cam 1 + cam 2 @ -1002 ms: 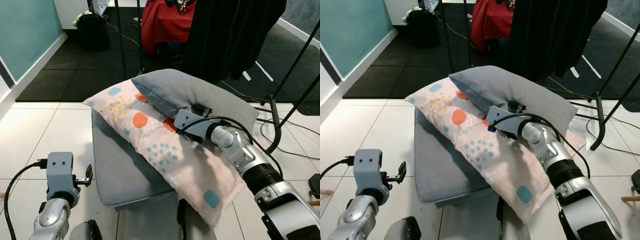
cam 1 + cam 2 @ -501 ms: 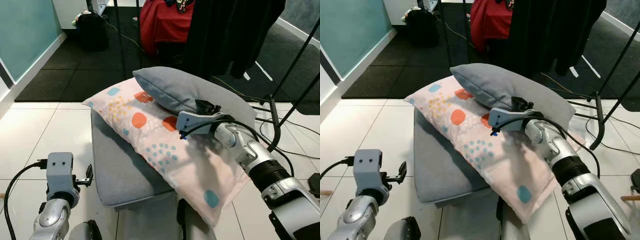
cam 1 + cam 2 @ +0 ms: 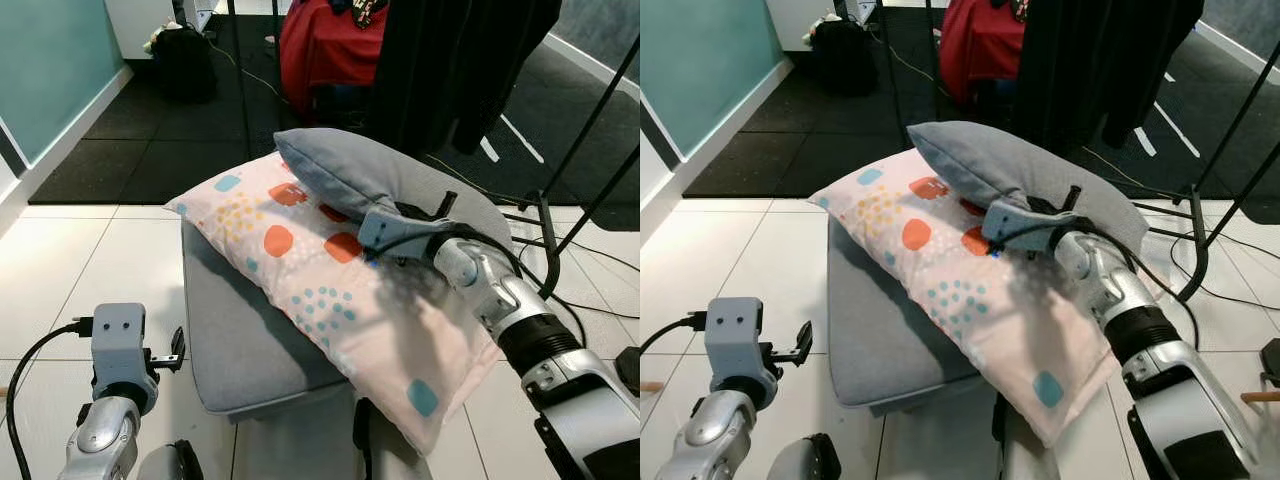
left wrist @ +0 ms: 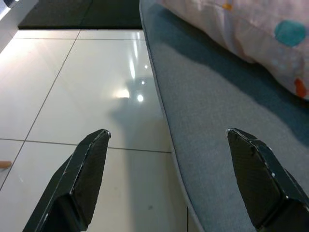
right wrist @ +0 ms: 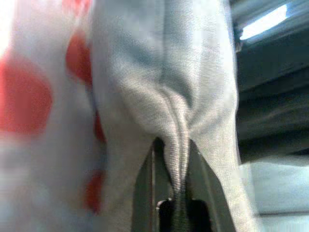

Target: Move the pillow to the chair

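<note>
A grey pillow [image 3: 350, 170] lies on top of a pink pillow [image 3: 340, 300] printed with orange and blue dots. Both rest on a grey cushioned seat [image 3: 240, 340]. My right gripper [image 3: 432, 208] is at the grey pillow's near edge and is shut on it. The right wrist view shows a fold of the grey pillow [image 5: 178, 111] pinched between the fingers [image 5: 145, 179]. My left gripper [image 4: 168, 133] hangs open low on the left, beside the seat's edge [image 4: 207, 121] and above white floor tiles.
Black clothes [image 3: 450, 60] hang from a rack behind the seat, and its poles [image 3: 590, 130] slant down on the right. A red cloth-covered object [image 3: 330, 45] and a black bag [image 3: 185, 60] stand further back. Cables [image 3: 580, 290] lie on the floor at right.
My right gripper has moved up and to the right with the grey pillow's edge. The pillow has shifted and lifted off the patterned one, baring more orange dots. The left arm stays still.
</note>
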### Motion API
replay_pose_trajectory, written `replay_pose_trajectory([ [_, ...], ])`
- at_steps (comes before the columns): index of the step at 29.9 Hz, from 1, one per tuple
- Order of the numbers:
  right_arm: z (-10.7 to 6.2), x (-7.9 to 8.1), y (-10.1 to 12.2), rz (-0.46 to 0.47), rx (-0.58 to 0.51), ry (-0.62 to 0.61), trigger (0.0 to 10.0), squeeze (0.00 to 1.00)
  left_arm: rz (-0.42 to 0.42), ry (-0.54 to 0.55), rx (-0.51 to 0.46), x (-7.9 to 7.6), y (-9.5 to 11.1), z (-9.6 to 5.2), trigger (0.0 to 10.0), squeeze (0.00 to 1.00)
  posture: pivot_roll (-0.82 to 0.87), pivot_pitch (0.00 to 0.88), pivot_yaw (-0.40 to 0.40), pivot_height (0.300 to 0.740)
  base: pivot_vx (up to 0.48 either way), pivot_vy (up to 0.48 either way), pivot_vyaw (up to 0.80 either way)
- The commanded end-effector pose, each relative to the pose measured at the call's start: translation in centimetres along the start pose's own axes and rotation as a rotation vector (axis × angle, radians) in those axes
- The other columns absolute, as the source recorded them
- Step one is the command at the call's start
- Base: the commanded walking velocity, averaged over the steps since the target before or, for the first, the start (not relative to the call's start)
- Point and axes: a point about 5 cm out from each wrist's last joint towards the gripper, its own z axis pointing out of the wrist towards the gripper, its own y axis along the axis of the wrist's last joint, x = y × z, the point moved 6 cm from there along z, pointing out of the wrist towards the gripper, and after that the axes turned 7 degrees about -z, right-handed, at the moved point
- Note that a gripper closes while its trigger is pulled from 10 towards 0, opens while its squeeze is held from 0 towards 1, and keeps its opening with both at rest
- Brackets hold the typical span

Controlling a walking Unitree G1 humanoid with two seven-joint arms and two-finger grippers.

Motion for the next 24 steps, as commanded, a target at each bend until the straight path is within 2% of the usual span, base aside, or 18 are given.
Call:
replay_pose_trajectory([
  [1, 0.0, -0.6, 0.1, 0.1, -0.011, -0.018, 0.0, 0.0, -0.002, 0.004, 0.001, -0.1, -0.2, -0.1, 10.0, 0.0, -0.14, 0.139, -0.074, 0.401, 0.0, 0.0, 0.0],
  [2, 0.1, -0.6, 0.7, 0.237, -0.038, -0.028, 0.0, 0.0, -0.003, 0.003, -0.001, -0.1, -0.1, -0.1, 10.0, 0.0, -0.14, 0.139, -0.074, 0.401, 0.0, 0.0, 0.0],
  [3, 0.3, -0.8, 2.5, 0.374, -0.106, -0.015, 0.0, 0.0, -0.008, 0.009, -0.01, 0.0, 0.2, 0.0, 10.0, 0.0, -0.14, 0.12, -0.069, 0.401, 0.0, 0.0, 0.0],
  [4, 0.3, -0.8, 2.5, 0.374, -0.106, -0.015, 0.0, 0.0, -0.008, 0.009, -0.01, 0.0, 0.2, 0.0, 10.0, 0.0, -0.14, 0.12, -0.069, 0.401, 0.0, 0.0, 0.0],
  [5, 0.3, -1.1, 4.0, 0.499, -0.172, 0.005, 0.0, 0.0, -0.008, 0.012, -0.015, 0.1, 0.3, 0.1, 10.0, 0.0, -0.14, 0.121, -0.071, 0.401, 0.0, 0.0, 0.0],
  [7, 0.3, -1.1, 4.0, 0.499, -0.172, 0.005, 0.0, 0.0, -0.008, 0.012, -0.015, 0.1, 0.3, 0.1, 10.0, 0.0, -0.14, 0.121, -0.071, 0.401, 0.0, 0.0, 0.0],
  [9, -0.1, -1.8, 7.0, 0.634, -0.315, 0.062, 0.0, 0.0, -0.017, 0.02, -0.025, 0.1, 0.5, 0.3, 10.0, 0.0, -0.14, 0.106, -0.073, 0.406, 0.0, 0.0, 0.0],
  [13, -0.4, -2.7, 7.9, 0.682, -0.363, 0.073, 0.0, 0.0, -0.024, 0.021, -0.032, 0.1, 0.7, 0.4, 10.0, 0.0, -0.14, 0.106, -0.073, 0.416, 0.0, 0.0, 0.0],
  [18, -0.6, -4.0, 8.8, 0.676, -0.401, 0.066, 0.0, 0.0, -0.043, 0.016, -0.049, -0.2, 1.1, 1.1, 10.0, 0.0, -0.16, 0.094, -0.066, 0.436, 0.0, 0.0, 0.0],
  [23, -0.9, -4.5, 9.3, 0.685, -0.424, 0.067, 0.0, 0.0, -0.055, 0.016, -0.055, -0.3, 1.3, 1.3, 10.0, 0.0, -0.17, 0.089, -0.063, 0.446, 0.0, 0.0, 0.0],
  [24, -1.2, -5.1, 9.8, 0.689, -0.445, 0.066, 0.0, 0.0, -0.061, 0.015, -0.058, -0.4, 1.5, 1.4, 10.0, 0.0, -0.17, 0.088, -0.063, 0.451, 0.0, 0.0, 0.0],
])
